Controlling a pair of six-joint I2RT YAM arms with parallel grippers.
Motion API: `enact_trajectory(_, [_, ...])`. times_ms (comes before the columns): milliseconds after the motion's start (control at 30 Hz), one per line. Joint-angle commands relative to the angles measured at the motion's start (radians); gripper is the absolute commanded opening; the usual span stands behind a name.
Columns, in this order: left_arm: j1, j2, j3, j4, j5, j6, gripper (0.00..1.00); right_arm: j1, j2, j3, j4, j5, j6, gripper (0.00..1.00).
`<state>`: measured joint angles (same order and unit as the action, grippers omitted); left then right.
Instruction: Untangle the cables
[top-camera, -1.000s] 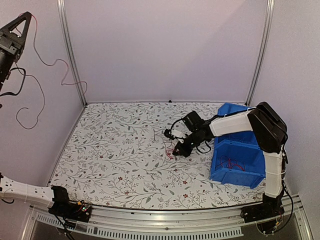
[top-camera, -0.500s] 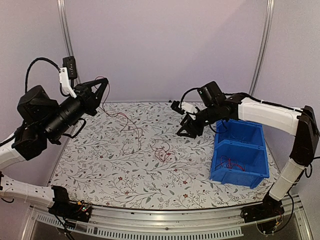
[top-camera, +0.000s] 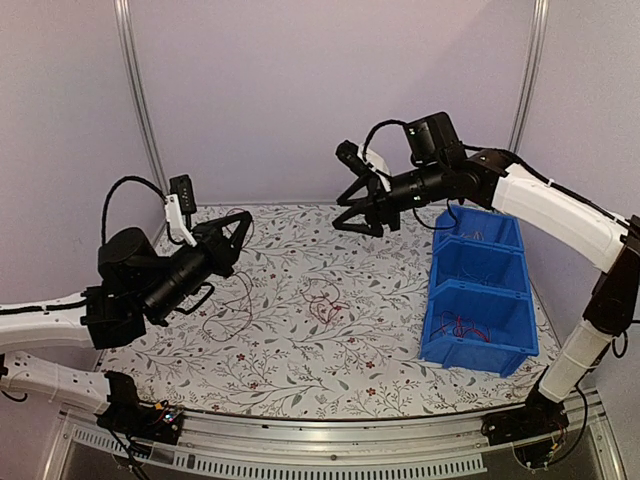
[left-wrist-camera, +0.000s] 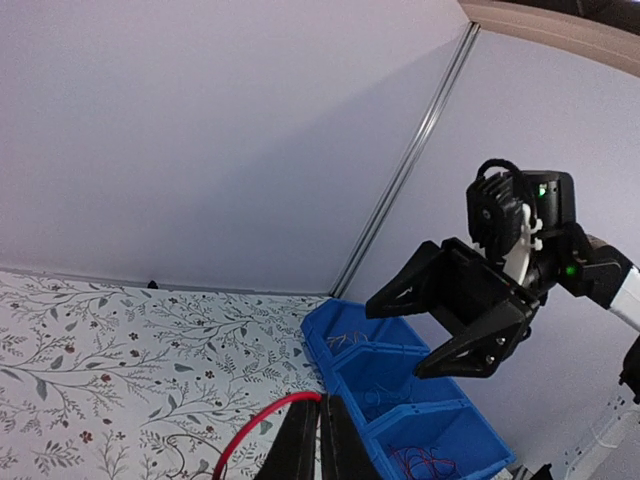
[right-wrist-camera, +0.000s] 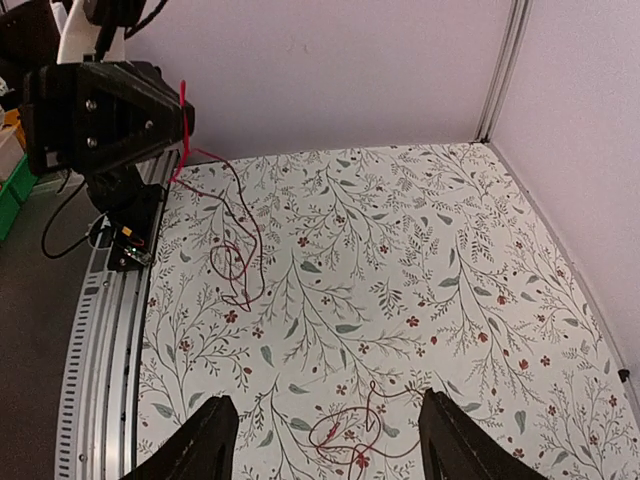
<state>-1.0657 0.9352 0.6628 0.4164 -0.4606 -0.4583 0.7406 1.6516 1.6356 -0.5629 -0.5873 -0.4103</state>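
Observation:
A small clump of thin red cables (top-camera: 325, 300) lies in the middle of the table, and the right wrist view shows it (right-wrist-camera: 352, 435) far below, between the fingers. My right gripper (top-camera: 345, 213) hangs open and empty, high above the table's middle. My left gripper (top-camera: 242, 224) is shut on one long red cable (top-camera: 228, 308) pulled free of the clump. This cable droops from the fingertips to a loose loop (right-wrist-camera: 235, 262) on the table near the left edge. The left wrist view shows the shut fingers (left-wrist-camera: 321, 440) with the red cable (left-wrist-camera: 258, 430) curving out beside them.
A blue three-compartment bin (top-camera: 478, 300) stands at the right of the table; its near compartment holds a few red wires (top-camera: 462, 327). Metal frame posts (top-camera: 140, 110) rise at the back corners. The floral table top (top-camera: 280, 360) ends at a rail by the arm bases.
My right gripper let go of the clump, opened and rose. My left arm swung down from high on the left with the red cable, whose slack now lies on the table.

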Motion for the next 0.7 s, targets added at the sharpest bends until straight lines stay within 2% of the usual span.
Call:
enact_trajectory(0, [0.011, 0.046, -0.044, 0.205, 0.006, -0.076, 0.00, 0.047, 0.114, 0.147, -0.021, -0.128, 0.107, 0.66])
enact_trajectory(267, [0.012, 0.144, -0.033, 0.265, 0.042, -0.095, 0.00, 0.106, 0.251, 0.282, -0.032, -0.211, 0.188, 0.71])
enact_trajectory(667, [0.012, 0.255, 0.013, 0.323, 0.113, -0.102, 0.00, 0.132, 0.285, 0.269, 0.008, -0.215, 0.264, 0.69])
